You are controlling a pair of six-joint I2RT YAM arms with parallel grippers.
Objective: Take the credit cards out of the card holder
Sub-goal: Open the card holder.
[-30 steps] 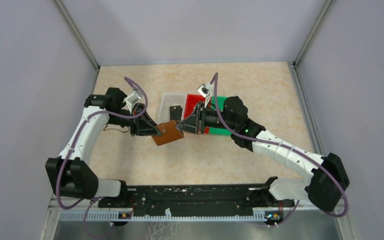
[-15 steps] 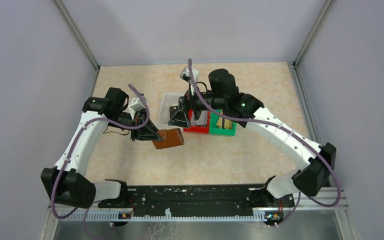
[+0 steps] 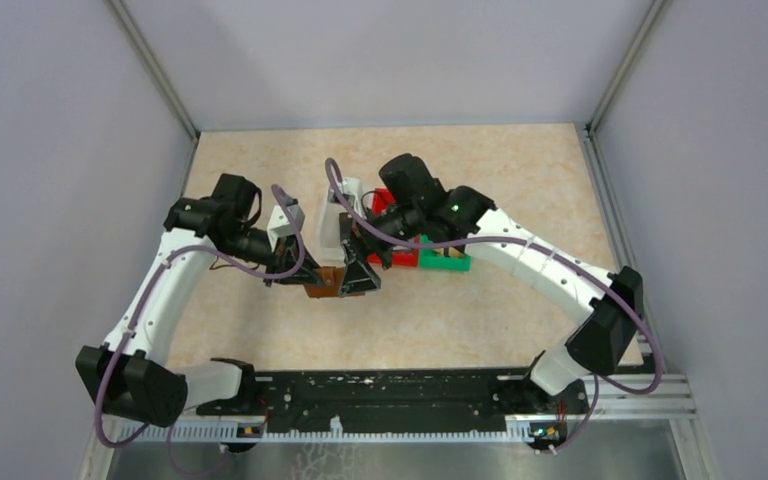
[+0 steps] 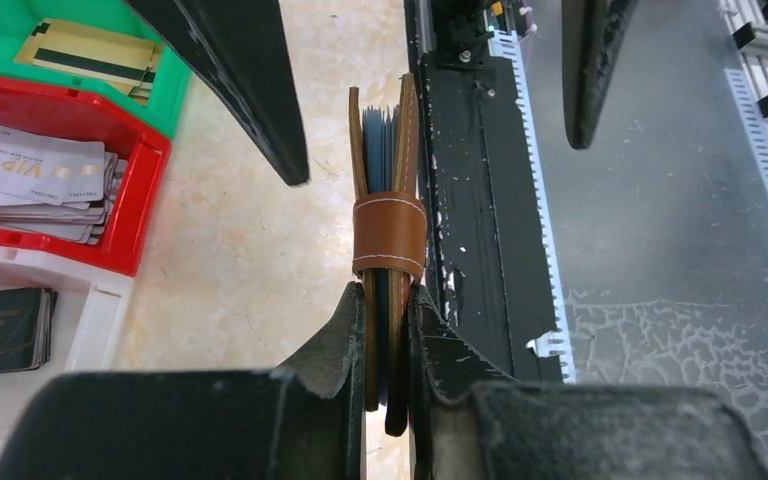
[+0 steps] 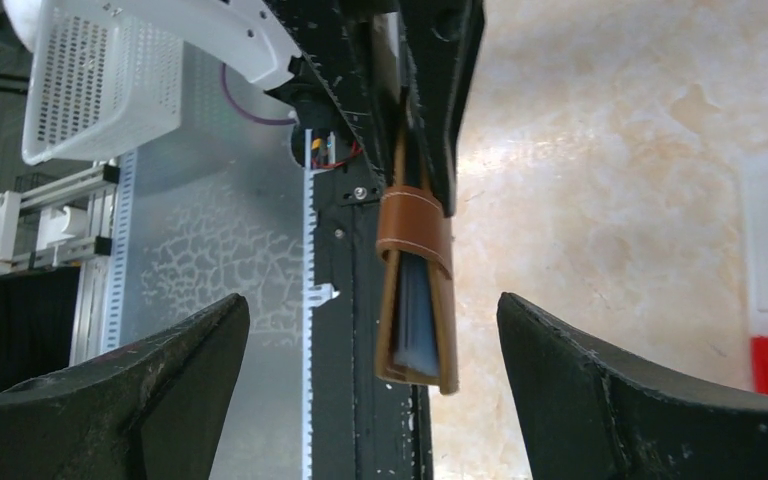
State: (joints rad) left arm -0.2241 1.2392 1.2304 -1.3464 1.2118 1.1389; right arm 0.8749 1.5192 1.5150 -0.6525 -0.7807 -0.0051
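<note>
The beige marbled table (image 3: 260, 330) bears a white bin (image 4: 100, 310), a red bin (image 4: 145, 215) and a green bin (image 4: 175, 95) in a row, just beyond the right gripper (image 3: 358, 285).

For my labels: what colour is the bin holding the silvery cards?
Red bin; best in left wrist view.

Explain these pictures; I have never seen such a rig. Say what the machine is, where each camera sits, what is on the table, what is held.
Two robot arms, left and right, are bolted at a table's near edge. One picture looks down from above; the others come from a camera on each wrist. On the table stand a white bin of black cards, a red bin of silvery cards and a green bin of gold cards. The left jaws are shut on a brown card holder, its strap around it. The right jaws stand wide open either side of it, not touching.
</note>
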